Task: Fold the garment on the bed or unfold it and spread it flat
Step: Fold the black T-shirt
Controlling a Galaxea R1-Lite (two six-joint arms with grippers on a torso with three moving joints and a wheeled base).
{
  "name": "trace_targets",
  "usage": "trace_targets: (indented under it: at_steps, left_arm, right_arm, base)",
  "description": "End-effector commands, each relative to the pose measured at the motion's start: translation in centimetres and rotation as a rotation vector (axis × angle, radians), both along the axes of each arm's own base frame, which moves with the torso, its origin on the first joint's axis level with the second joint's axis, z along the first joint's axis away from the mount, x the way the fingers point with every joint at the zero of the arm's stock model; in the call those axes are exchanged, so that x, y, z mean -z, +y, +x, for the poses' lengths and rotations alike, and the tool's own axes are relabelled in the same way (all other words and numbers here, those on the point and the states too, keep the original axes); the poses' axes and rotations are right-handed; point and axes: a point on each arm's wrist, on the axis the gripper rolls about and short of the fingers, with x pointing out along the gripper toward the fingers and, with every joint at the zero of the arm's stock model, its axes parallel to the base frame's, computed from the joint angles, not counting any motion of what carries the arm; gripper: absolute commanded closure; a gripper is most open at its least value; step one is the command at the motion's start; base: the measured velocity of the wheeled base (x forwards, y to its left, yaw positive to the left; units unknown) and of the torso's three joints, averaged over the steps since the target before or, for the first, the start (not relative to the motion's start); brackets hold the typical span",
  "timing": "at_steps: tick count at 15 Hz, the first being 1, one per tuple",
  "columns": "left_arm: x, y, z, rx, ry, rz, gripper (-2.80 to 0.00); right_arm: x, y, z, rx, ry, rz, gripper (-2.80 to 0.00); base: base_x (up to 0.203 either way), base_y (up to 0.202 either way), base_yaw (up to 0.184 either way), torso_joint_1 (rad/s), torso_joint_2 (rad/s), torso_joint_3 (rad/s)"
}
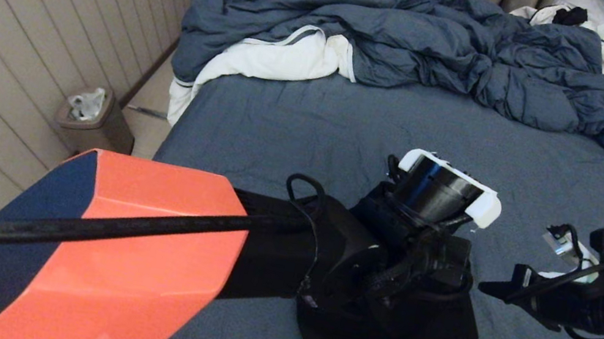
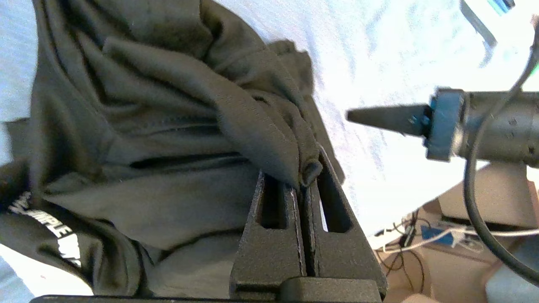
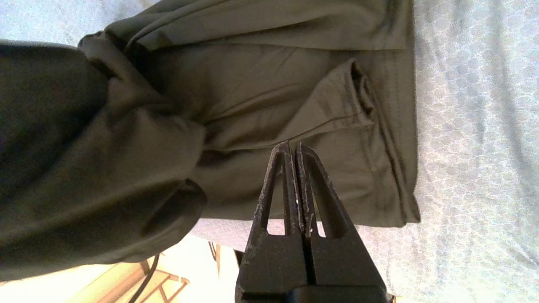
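On the bed: the garment (image 1: 409,337) lies near the front edge of the slate-blue sheet, a dark bunched heap, partly under my left arm.
Bed: the bed (image 1: 309,127) spreads wide around the heap, its sheet bare on all sides of the shirt.
Garment close up: in my left wrist view the garment (image 2: 160,126) is thickly wrinkled, and a strip of white printed letters shows at one low edge. In my right wrist view the garment (image 3: 252,105) shows layered folds, with a stitched hem running down one side beside bare sheet.
My left gripper: the left gripper (image 2: 309,176) is down over the heap. My fingers (image 2: 269,235) are pressed together, and a ridge of the black knit is pinched between their tips and drawn up from the rest.
My right gripper: the right gripper (image 3: 293,145) sits to the right of the heap, just beside it. My fingers (image 3: 269,202) are closed flat against each other with nothing between them; their tips point at the edge of a fold.
Far end of the bed: a rumpled duvet (image 1: 460,48) is piled across it, with a white cloth (image 1: 271,61) poking out at its left.
Floor at left: a small bin (image 1: 93,117) stands by the wall.
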Motion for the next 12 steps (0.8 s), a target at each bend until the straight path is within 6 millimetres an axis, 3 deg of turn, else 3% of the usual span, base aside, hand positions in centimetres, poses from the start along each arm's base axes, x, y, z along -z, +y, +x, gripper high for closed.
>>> trace_targets:
  at_steps: [1, 7, 12]
  left_arm:
    - [1.6, -1.2, -0.6, 0.041, -0.018, 0.028, 0.0]
    - [5.7, -3.4, -1.8, 0.164, -0.028, 0.111, 0.0]
    - [8.0, -4.0, -1.9, 0.178, -0.011, 0.153, 0.0]
  right_arm:
    - [-0.2, -0.2, -0.1, 0.006, -0.008, 0.001, 0.0]
    - [-0.8, 0.1, -1.2, -0.013, -0.03, 0.013, 0.0]
    - [-0.7, 0.3, -1.5, -0.017, -0.023, 0.014, 0.0]
  base:
    - [0.0, 0.0, 0.0, 0.0, 0.0, 0.0]
    - [0.0, 0.0, 0.0, 0.0, 0.0, 0.0]
    - [0.0, 0.0, 0.0, 0.0, 0.0, 0.0]
